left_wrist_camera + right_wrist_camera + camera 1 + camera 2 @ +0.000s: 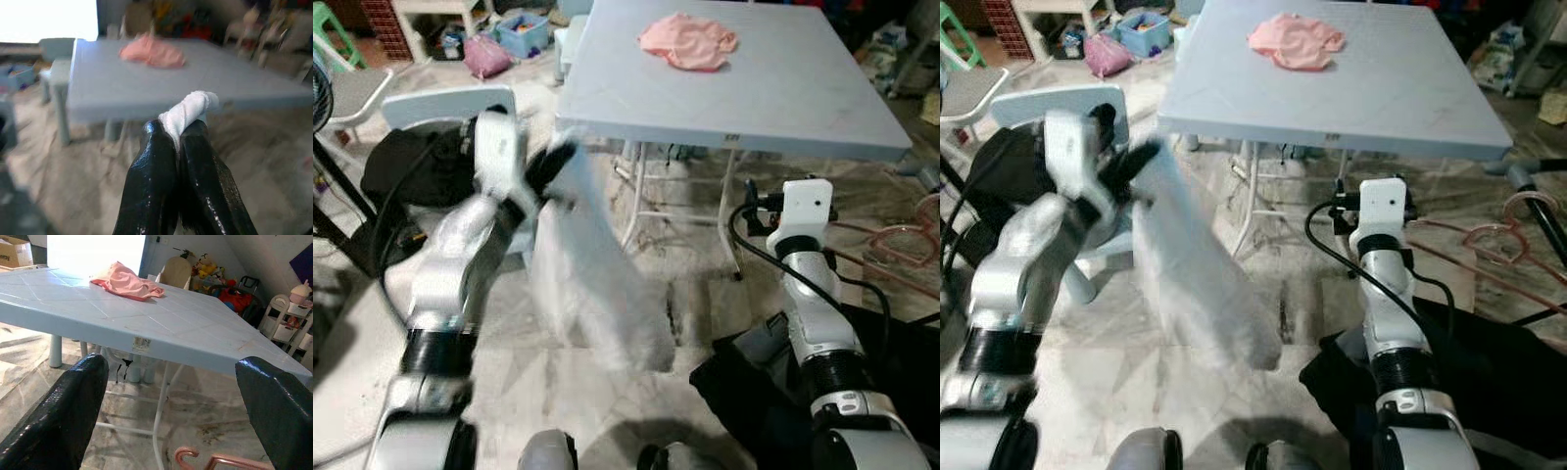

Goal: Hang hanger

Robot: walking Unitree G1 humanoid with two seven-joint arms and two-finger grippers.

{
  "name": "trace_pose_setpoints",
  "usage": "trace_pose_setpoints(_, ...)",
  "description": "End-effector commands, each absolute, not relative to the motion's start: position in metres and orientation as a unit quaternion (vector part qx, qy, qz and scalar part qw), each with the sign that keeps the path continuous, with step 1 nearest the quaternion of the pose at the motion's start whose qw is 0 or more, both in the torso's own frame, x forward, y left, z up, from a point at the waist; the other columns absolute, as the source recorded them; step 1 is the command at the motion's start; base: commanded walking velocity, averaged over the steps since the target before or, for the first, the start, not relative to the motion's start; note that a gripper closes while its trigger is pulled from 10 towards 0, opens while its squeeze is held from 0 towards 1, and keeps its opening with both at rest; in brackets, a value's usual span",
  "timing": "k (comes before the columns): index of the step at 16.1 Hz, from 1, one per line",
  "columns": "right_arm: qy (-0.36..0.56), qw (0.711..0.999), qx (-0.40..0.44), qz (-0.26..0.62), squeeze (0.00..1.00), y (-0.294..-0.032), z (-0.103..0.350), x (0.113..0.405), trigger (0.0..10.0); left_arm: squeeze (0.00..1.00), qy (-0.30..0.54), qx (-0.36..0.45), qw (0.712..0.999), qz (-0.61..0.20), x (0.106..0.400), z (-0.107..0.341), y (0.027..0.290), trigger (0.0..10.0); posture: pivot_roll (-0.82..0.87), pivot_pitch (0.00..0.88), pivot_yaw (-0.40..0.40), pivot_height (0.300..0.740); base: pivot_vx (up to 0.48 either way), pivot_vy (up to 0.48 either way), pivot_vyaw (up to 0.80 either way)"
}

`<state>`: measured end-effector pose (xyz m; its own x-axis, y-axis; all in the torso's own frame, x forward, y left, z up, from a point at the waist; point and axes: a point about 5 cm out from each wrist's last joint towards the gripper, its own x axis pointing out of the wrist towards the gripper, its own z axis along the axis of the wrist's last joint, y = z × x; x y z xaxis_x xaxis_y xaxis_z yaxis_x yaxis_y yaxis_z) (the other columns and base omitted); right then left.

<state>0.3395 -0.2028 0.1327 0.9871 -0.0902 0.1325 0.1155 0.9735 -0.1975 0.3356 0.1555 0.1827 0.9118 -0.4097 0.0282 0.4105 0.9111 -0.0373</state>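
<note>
My left gripper (553,162) is raised at the left and shut on a white cloth (597,284), which hangs down blurred toward the floor. The left wrist view has the cloth's bunched end (188,110) pinched between the two black fingers. My right gripper (171,377) is open with nothing in it, low in front of the grey-blue table (803,108). A pink hanger (1508,230) is held up above the floor at the right, and its hook (195,460) is just below the right gripper's fingers. A pink garment (688,41) lies crumpled on the table's far side.
A pale chair (440,103) with a black bag (406,166) stands beside my left arm. Dark fabric (754,382) lies on the floor by my right side. A purple bag (484,54) and storage bins (524,34) sit at the back left.
</note>
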Motion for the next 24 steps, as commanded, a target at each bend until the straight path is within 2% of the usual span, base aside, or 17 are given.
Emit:
trace_pose_setpoints(1, -0.068, 0.991, -0.101, -0.048, 0.0, -0.201, 0.138, 0.344, 10.0, 0.0, 0.002, -0.012, 0.982, -0.189, 0.335, 0.173, 0.164, 10.0, 0.02, 0.063, -0.038, 0.74, 0.0, 0.0, 0.0)
trace_pose_setpoints(4, -0.061, 0.993, -0.09, -0.034, 0.0, -0.192, 0.136, 0.345, 10.0, 0.0, 0.042, -0.036, 0.988, -0.147, 0.33, 0.141, 0.177, 10.0, 0.01, 0.065, -0.052, 0.74, 0.0, 0.0, 0.0)
trace_pose_setpoints(11, -0.063, 0.994, -0.086, -0.03, 0.0, -0.194, 0.135, 0.344, 10.0, 0.0, 0.012, -0.061, 0.986, -0.155, 0.332, 0.145, 0.173, 10.0, 0.0, 0.054, -0.047, 0.74, 0.035, 0.0, 0.0)
trace_pose_setpoints(16, -0.057, 0.994, -0.082, -0.036, 0.0, -0.194, 0.133, 0.345, 10.0, 0.0, 0.001, -0.073, 0.985, -0.153, 0.334, 0.151, 0.172, 10.0, 0.01, 0.051, -0.043, 0.74, 0.104, 0.399, -0.4)
trace_pose_setpoints(24, -0.06, 0.994, -0.086, -0.032, 0.0, -0.194, 0.132, 0.344, 10.0, 0.0, -0.002, -0.059, 0.987, -0.149, 0.336, 0.15, 0.172, 10.0, 0.01, 0.043, -0.041, 0.74, 0.0, 0.446, 0.0)
